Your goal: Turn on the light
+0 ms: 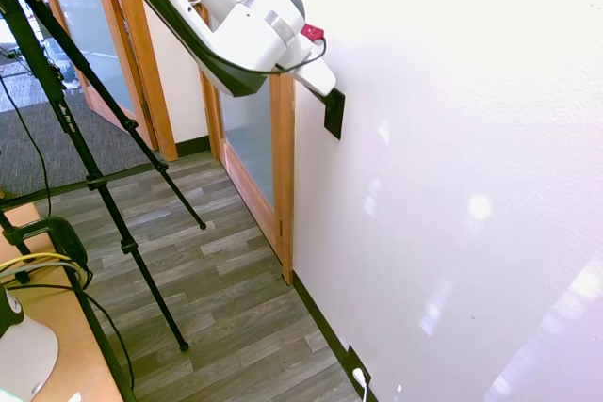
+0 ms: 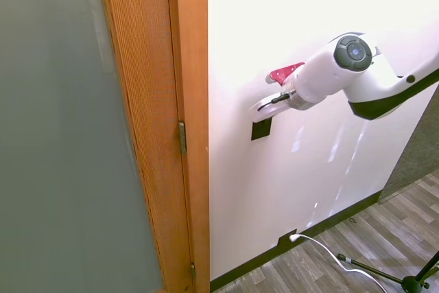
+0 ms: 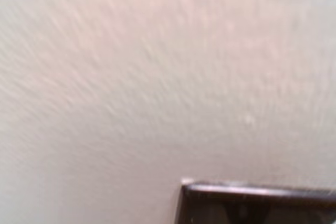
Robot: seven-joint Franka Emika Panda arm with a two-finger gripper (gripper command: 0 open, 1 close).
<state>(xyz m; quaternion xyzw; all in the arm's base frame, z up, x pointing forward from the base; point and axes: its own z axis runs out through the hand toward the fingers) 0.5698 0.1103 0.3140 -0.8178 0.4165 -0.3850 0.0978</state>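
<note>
Right now the tool (image 1: 330,91) is pressed up at the white wall (image 1: 452,138), its tip at the top edge of the switch (image 1: 334,115), a small black upright plate. Whether it actually touches the plate can't be told, and finger opening can't be told either; the wrist body hides the fingers in both exterior views. The switch sits just beside the wooden door frame (image 1: 282,138), narrow strip of wall between them. Second exterior view: only the plate's lower part (image 2: 261,129) shows under the tool (image 2: 259,108). Wrist view is blurred, mostly bare wall, one dark plate corner (image 3: 252,203) at the frame edge. Low on the wall at the baseboard, well apart, is a black socket plate (image 2: 287,241) with a white plug (image 2: 293,237). Open wall to the side away from the frame; wood floor (image 1: 226,280) below.
</note>
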